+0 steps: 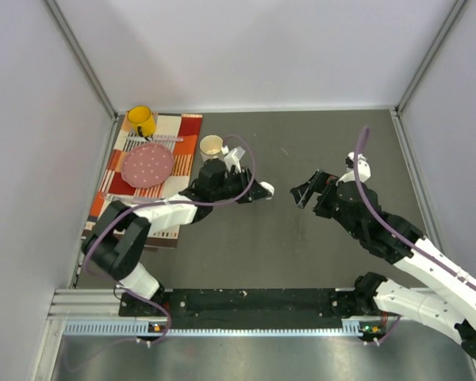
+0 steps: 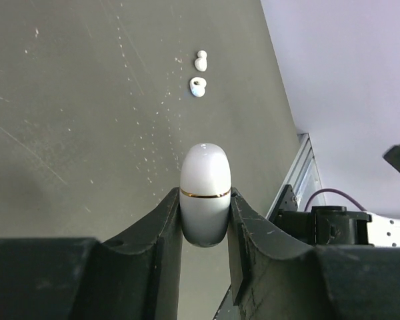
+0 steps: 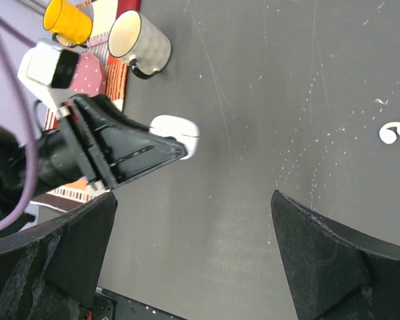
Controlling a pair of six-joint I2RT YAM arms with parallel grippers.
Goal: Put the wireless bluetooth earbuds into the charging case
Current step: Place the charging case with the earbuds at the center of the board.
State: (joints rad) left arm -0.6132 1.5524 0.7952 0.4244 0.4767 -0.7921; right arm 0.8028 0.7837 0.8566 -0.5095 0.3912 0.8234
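Observation:
My left gripper [image 2: 205, 195] is shut on a white pebble-shaped charging case [image 2: 205, 187] with a thin gold seam. The case is closed and sticks out past the fingertips. In the top view the left gripper [image 1: 256, 191] points right with the case [image 1: 266, 189] at its tip. Two tiny white earbuds [image 2: 201, 61] [image 2: 197, 87] lie on the dark table ahead of the case. My right gripper [image 1: 304, 193] is open and empty, facing the left gripper across a small gap. In the right wrist view, the right gripper [image 3: 193, 197] is wide open over bare table, the case [image 3: 179, 132] is to the upper left, and the earbuds [image 3: 393, 132] are at the right edge.
A striped cloth [image 1: 170, 131] at the back left carries a pink dotted plate [image 1: 148, 163] and a yellow mug [image 1: 141, 121]. A cream mug [image 1: 213, 147] stands just behind the left gripper. Grey walls close in the table on three sides.

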